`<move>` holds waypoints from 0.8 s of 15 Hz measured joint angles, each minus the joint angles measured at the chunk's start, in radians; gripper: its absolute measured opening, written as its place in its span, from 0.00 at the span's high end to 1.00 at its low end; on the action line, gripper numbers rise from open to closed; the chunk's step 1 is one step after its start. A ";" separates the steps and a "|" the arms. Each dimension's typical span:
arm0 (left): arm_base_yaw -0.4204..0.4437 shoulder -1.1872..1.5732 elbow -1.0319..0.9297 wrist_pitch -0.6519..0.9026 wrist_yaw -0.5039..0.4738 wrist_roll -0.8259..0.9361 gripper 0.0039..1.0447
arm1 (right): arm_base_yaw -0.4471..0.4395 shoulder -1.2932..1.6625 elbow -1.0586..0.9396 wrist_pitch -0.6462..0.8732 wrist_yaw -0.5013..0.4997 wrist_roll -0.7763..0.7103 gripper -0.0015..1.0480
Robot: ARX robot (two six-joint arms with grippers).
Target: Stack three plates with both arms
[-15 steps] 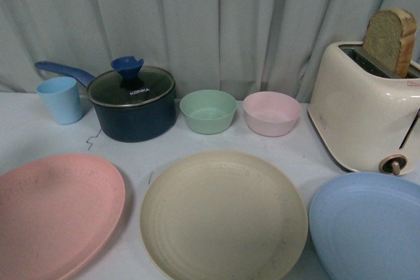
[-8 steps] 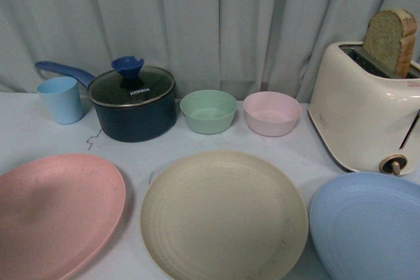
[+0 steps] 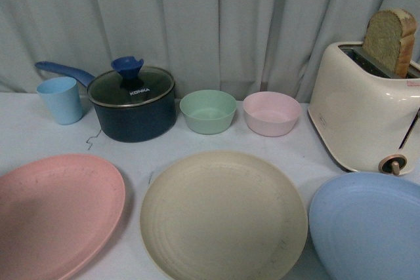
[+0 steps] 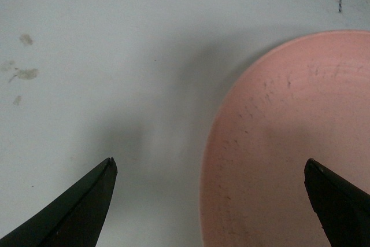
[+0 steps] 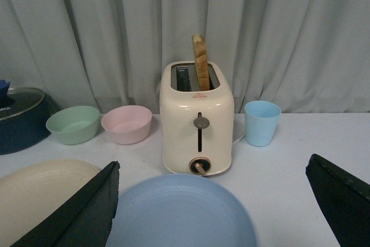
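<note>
Three plates lie side by side along the near edge of the table: a pink plate (image 3: 56, 211) at left, a beige plate (image 3: 223, 214) in the middle, a light blue plate (image 3: 367, 224) at right. None overlaps another. Neither arm shows in the front view. My left gripper (image 4: 211, 169) hangs open above the pink plate's (image 4: 289, 143) rim, one finger over bare table, the other over the plate. My right gripper (image 5: 211, 169) is open above the blue plate (image 5: 182, 212), with the beige plate (image 5: 40, 192) beside it.
Behind the plates stand a blue cup (image 3: 61, 100), a dark lidded saucepan (image 3: 131, 103), a green bowl (image 3: 208, 111), a pink bowl (image 3: 272, 113) and a cream toaster (image 3: 364, 113) holding bread. A second blue cup (image 5: 262, 122) stands beside the toaster (image 5: 198, 125). A curtain closes the back.
</note>
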 joint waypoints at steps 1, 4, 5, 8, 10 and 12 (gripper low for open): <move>0.002 0.012 -0.002 0.012 -0.007 -0.006 0.06 | 0.000 0.000 0.000 0.000 0.000 0.000 0.06; -0.005 0.080 -0.013 0.062 -0.027 -0.024 0.06 | 0.000 0.000 0.000 0.000 0.000 0.000 0.06; -0.012 0.101 -0.015 0.085 -0.037 -0.034 0.06 | 0.000 0.000 0.000 0.000 0.000 0.000 0.06; -0.040 0.157 -0.018 0.137 -0.067 -0.068 0.06 | 0.000 0.000 0.000 0.000 0.000 0.000 0.06; -0.057 0.175 -0.027 0.156 -0.071 -0.084 0.07 | 0.000 0.000 0.000 0.000 0.000 0.000 0.06; -0.063 0.187 -0.034 0.161 -0.077 -0.092 0.26 | 0.000 0.000 0.000 0.000 0.000 0.000 0.06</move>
